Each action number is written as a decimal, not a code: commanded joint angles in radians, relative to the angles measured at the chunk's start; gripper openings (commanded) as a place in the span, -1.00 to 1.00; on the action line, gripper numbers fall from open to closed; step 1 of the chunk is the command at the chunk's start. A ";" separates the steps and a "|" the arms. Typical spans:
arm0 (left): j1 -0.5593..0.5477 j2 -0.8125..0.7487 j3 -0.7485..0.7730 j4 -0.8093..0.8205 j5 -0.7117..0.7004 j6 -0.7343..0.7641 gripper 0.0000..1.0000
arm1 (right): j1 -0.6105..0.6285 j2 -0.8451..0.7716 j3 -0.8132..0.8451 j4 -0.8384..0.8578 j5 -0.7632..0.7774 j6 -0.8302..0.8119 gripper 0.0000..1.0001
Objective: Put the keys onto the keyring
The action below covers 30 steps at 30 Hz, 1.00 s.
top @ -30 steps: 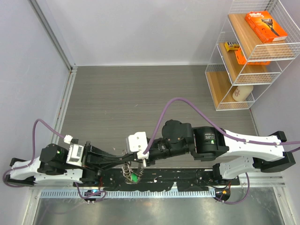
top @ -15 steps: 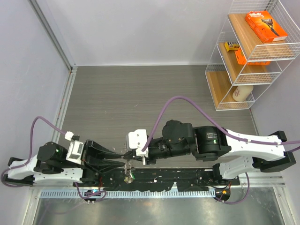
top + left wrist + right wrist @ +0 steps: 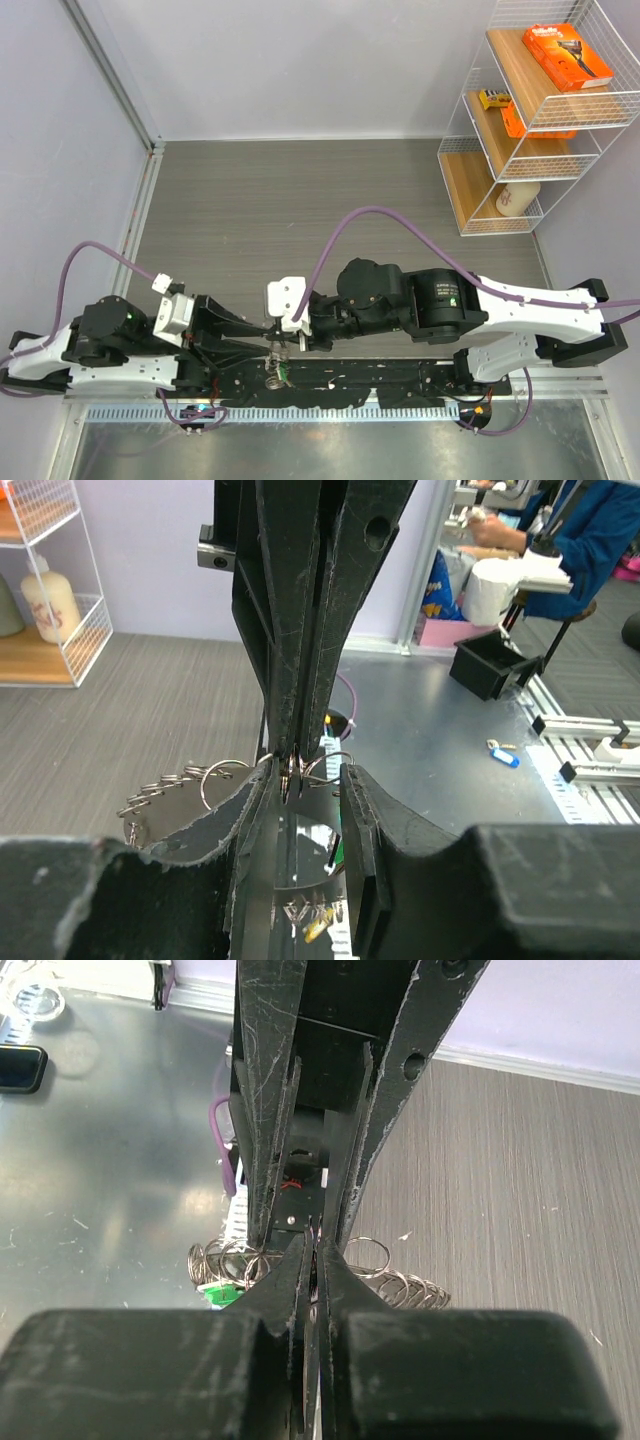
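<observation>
The keyring point(image 3: 277, 366) is a bunch of thin silver rings with a green tag point(image 3: 286, 373). It hangs over the black base plate, just under where both grippers meet. My right gripper point(image 3: 278, 338) is shut on a thin metal part at the top of the bunch point(image 3: 312, 1250). My left gripper point(image 3: 268, 335) faces it with its jaws apart, one on each side of the right fingertips point(image 3: 303, 780). Rings point(image 3: 222, 773) fan out on both sides, and the tag point(image 3: 222, 1295) hangs at the right. No separate key with a black head shows.
A black base plate point(image 3: 380, 375) runs between the arm bases at the near edge. A white wire shelf point(image 3: 530, 110) with orange boxes and a bottle stands at the back right. A small blue-tagged item point(image 3: 505, 755) lies on the metal surface.
Both grippers have turned a little. The ring bunch still hangs under the fingertips.
</observation>
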<state>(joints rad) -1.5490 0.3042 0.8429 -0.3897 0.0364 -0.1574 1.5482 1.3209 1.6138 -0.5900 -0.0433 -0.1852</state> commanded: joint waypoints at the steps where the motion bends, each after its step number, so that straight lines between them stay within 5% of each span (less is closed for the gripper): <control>1: 0.000 0.055 0.067 -0.029 -0.010 -0.001 -0.30 | -0.007 0.004 0.057 0.018 0.030 0.006 -0.89; 12: 0.000 0.142 0.142 -0.155 -0.026 0.016 -0.39 | -0.007 0.027 0.098 -0.028 0.028 0.000 -0.90; 18: 0.000 0.171 0.163 -0.186 -0.020 0.024 -0.98 | -0.005 0.035 0.110 -0.028 0.016 -0.003 -0.89; 30: 0.000 0.121 0.110 -0.101 -0.058 0.074 -1.00 | -0.002 0.009 0.089 0.007 -0.004 -0.004 -0.82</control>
<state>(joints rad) -1.5490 0.4538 0.9791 -0.5808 -0.0093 -0.1162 1.5475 1.3560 1.6775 -0.7303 -0.0353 -0.1841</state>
